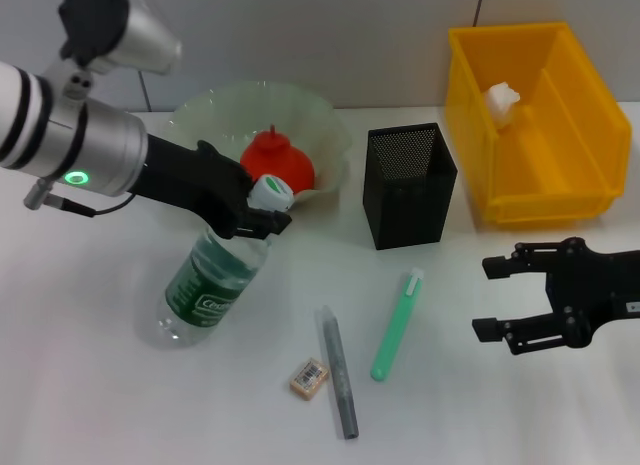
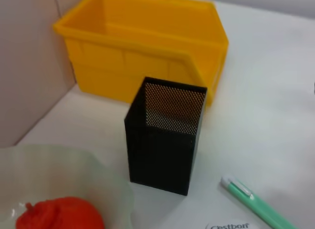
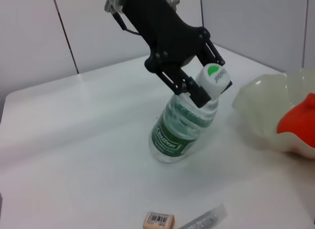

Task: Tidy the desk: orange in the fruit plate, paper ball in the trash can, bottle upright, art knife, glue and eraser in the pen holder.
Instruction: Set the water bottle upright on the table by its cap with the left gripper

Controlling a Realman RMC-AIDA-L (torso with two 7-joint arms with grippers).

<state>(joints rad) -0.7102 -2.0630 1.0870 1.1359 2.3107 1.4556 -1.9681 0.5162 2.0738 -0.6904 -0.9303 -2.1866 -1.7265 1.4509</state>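
Note:
My left gripper (image 1: 258, 200) is shut on the neck of the bottle (image 1: 205, 285), just under its white-and-green cap. The bottle leans with its base on the desk (image 1: 100, 385). The right wrist view shows the same grip on the bottle (image 3: 181, 133). The orange (image 1: 278, 157) lies in the pale-green fruit plate (image 1: 215, 107). A paper ball (image 1: 502, 97) rests inside the yellow trash can (image 1: 560, 200). The black mesh pen holder (image 1: 408, 185) stands between plate and bin. The eraser (image 1: 310, 377), grey art knife (image 1: 338, 370) and green glue (image 1: 396, 323) lie on the desk. My right gripper (image 1: 487, 298) is open, right of the glue.
White walls stand behind the fruit plate and the trash can. The pen holder (image 2: 165, 140) stands a short gap from the trash can (image 2: 147, 47). The glue (image 2: 256, 204) lies just in front of the holder.

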